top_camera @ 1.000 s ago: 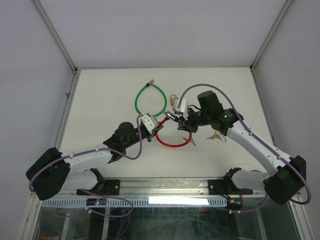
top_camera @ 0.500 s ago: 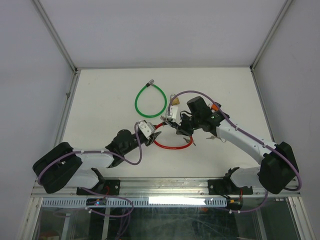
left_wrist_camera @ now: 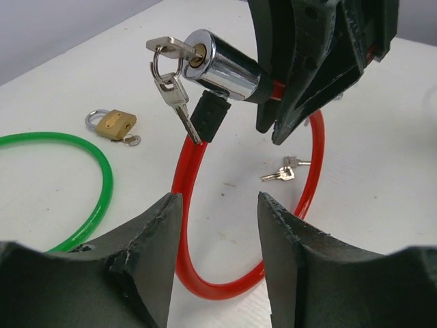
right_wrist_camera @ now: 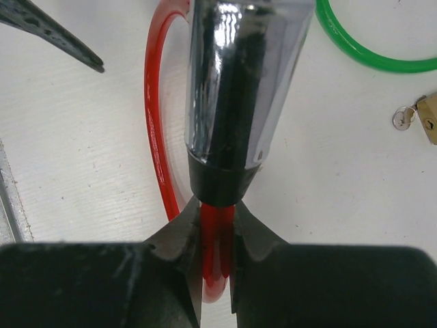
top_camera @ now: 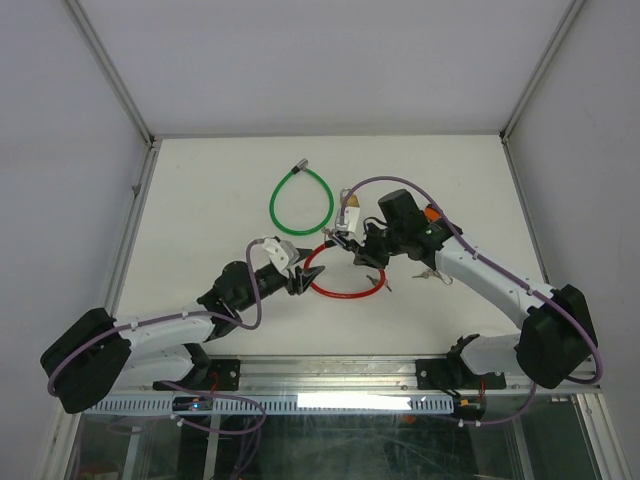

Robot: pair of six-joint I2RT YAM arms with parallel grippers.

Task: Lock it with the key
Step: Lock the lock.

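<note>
1. The red cable lock (top_camera: pixel 345 290) sits near the middle of the table (top_camera: pixel 200 200), slightly toward the near edge. Its loop rests on the surface.
2. The right gripper (right_wrist_camera: pixel 216 219) is clenched on the red cable directly behind the black collar of the chrome cylinder (left_wrist_camera: pixel 222 65). Both fingers (right_wrist_camera: pixel 181 246) press the cable from opposite sides. The cylinder end is raised and tilted above the table.
3. The key (left_wrist_camera: pixel 171 46) is seated in the keyhole at the cylinder's free end. A second key (left_wrist_camera: pixel 177 96) hangs from its ring.
4. The left gripper (left_wrist_camera: pixel 218 205) is released and grasps nothing. Its fingers (left_wrist_camera: pixel 153 253) stand apart, below and short of the key, not touching it.
5. The green cable (top_camera: pixel 300 205) lies toward the far edge. A brass padlock (left_wrist_camera: pixel 113 124) lies beside it, and loose keys (left_wrist_camera: pixel 283 172) lie inside the red loop.
</note>
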